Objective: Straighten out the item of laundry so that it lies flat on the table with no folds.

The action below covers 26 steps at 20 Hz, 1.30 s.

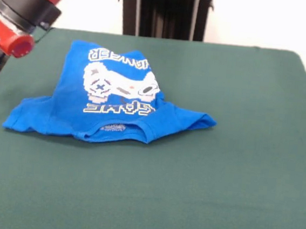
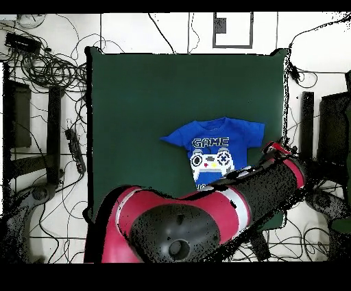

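The item of laundry (image 1: 111, 97) is a bright blue T-shirt lying print side up on the left half of the green table (image 1: 236, 155). Its collar faces the front edge, and the white controller print and lettering show. The sleeve on the right is bunched into a point, and the far hem is rumpled. In the overhead view the item of laundry (image 2: 219, 144) lies near the right side of the table (image 2: 151, 103), and the arm (image 2: 267, 178) hides its lower part. Only red and black arm links (image 1: 22, 10) show at the top left. The gripper itself shows only in the overhead view, to the right of the shirt.
Tangled cables (image 2: 48, 68) and dark equipment (image 2: 20, 117) lie on the floor to the left of the table in the overhead view. A black stand (image 2: 306, 123) is at its right edge. The arm's bulky base links (image 2: 171, 226) cover the table's lower edge.
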Motion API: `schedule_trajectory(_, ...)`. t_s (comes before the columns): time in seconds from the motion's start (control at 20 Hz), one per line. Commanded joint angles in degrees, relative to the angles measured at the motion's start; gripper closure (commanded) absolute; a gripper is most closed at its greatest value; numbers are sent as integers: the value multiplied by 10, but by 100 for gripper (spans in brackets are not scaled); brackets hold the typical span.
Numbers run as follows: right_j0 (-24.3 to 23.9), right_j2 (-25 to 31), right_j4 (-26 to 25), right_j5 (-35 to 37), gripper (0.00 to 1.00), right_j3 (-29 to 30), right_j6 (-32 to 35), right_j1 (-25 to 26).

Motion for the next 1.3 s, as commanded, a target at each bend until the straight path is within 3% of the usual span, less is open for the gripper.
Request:
schedule_trajectory(0.05,-15,210,-165,119,0,12,-14,-108)
schedule_trajectory(0.15,-51,301,-195,195,0,63,-45,-192)
schedule_trajectory(0.2,-70,337,-171,231,0,91,-76,-230)
schedule_trajectory(0.3,-64,340,-106,265,0,118,-77,-249)
schedule_trajectory(0.4,-34,311,-51,299,0,127,-49,-245)
schedule_trajectory(0.5,-33,321,-22,324,0,140,-27,-254)
schedule_trajectory(0.95,-36,361,50,366,0,167,-9,-279)
schedule_trajectory(1.3,-12,347,89,390,0,160,8,-269)
